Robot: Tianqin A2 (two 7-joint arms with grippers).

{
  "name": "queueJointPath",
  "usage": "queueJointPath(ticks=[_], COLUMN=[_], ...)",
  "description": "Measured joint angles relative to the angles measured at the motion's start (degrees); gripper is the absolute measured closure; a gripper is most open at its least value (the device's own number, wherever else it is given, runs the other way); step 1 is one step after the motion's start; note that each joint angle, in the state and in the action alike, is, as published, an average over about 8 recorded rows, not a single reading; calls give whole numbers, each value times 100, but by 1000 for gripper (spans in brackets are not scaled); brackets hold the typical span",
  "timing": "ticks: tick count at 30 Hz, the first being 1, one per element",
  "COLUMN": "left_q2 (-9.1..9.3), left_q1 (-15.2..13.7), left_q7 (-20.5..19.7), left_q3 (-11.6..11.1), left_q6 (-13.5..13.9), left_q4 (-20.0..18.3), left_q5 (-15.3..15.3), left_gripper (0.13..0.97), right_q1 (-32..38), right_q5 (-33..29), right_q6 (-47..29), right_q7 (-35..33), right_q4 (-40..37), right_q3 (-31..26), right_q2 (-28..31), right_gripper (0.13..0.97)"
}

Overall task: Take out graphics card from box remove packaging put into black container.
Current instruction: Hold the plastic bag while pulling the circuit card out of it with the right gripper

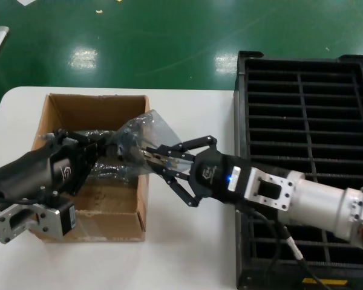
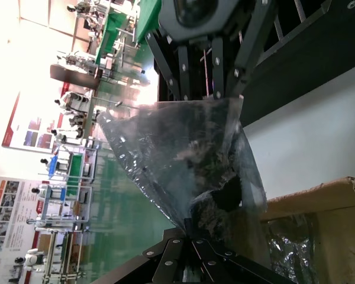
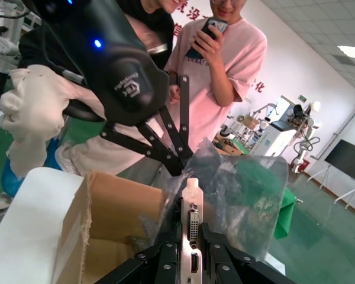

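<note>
The graphics card's silver end bracket (image 3: 192,204), with a white port, sticks out of the crinkly translucent packaging (image 1: 148,128) above the brown cardboard box (image 1: 97,101). My right gripper (image 1: 147,156) reaches in from the right and is shut on that bracket, as its own view shows (image 3: 192,236). From the left, over the box, my left gripper (image 1: 117,145) is shut on the other end of the packaging (image 2: 183,154), pinched at its tips (image 2: 202,234). The board itself is hidden inside the bag. The black container (image 1: 241,121) stands at the right.
The box and the crate rest on a white table (image 1: 187,248), with green floor beyond. More crinkled plastic (image 1: 106,172) lies inside the box. My right arm lies across the crate's near slots. Two people (image 3: 225,77) stand past the table's left side.
</note>
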Motion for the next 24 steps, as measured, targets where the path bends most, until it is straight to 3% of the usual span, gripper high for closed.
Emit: queueJointPath(ticks=[10,24], left_q2=[0,0], left_q1=[0,0], left_q7=[0,0], left_q3=[1,0], left_q6=[0,0], left_q4=[0,1], left_q5=[0,0], left_gripper=[959,959], right_q1=[-262,70], right_q5=[-157,-676], right_q6=[89,192], right_q7=[374,786], right_q4=[705,500], right_q3=[-29,-467], right_q2=[415,129], right_gripper=[909,909])
